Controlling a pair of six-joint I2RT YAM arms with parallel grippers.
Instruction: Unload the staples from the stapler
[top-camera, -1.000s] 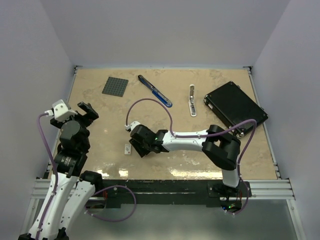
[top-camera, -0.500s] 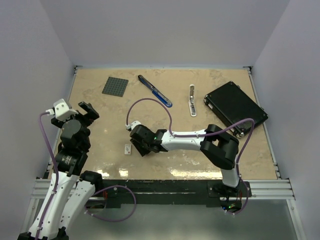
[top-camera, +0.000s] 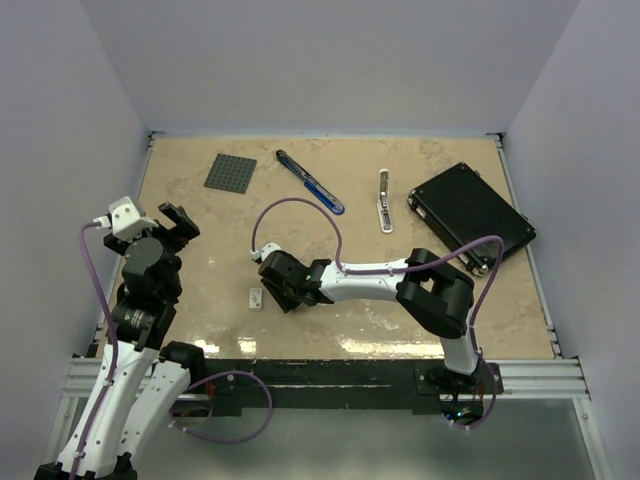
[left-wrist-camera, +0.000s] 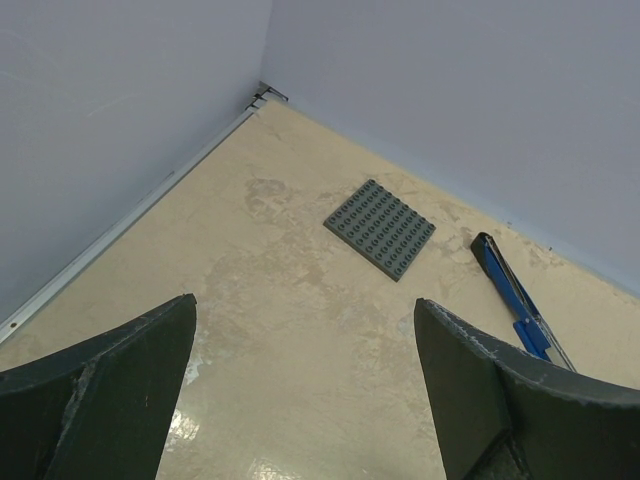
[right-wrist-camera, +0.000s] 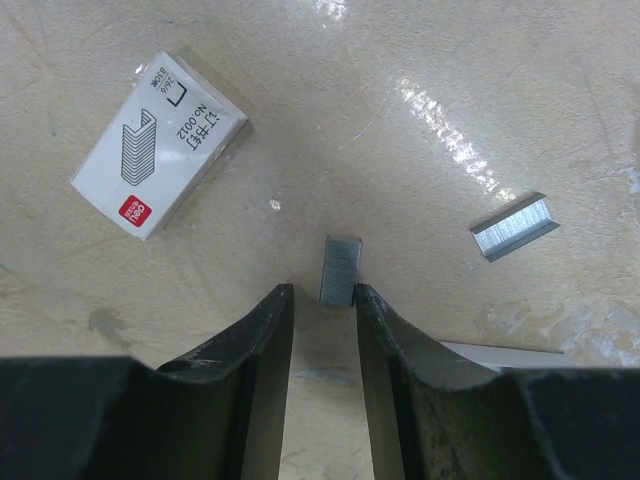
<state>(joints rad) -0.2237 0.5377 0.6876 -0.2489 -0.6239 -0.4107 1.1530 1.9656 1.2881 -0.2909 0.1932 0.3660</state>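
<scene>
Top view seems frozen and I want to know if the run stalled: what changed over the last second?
The right arm slid slightly left at the elbow, carrying the right gripper a touch left, toward the white staple box. Nothing was taken hold of or let go. The left gripper, blue stapler and black case stayed put.

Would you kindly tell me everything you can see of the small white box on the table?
The box is a white rectangular carton, apparently cardboard, printed with a grey drawing of a staple strip, dark lettering and a red logo at one corner. It looks closed and lies flat on the beige table, nearly square with the table's edges. Nothing touches it: the nearest strip of staples and the right tool sit apart.
</scene>
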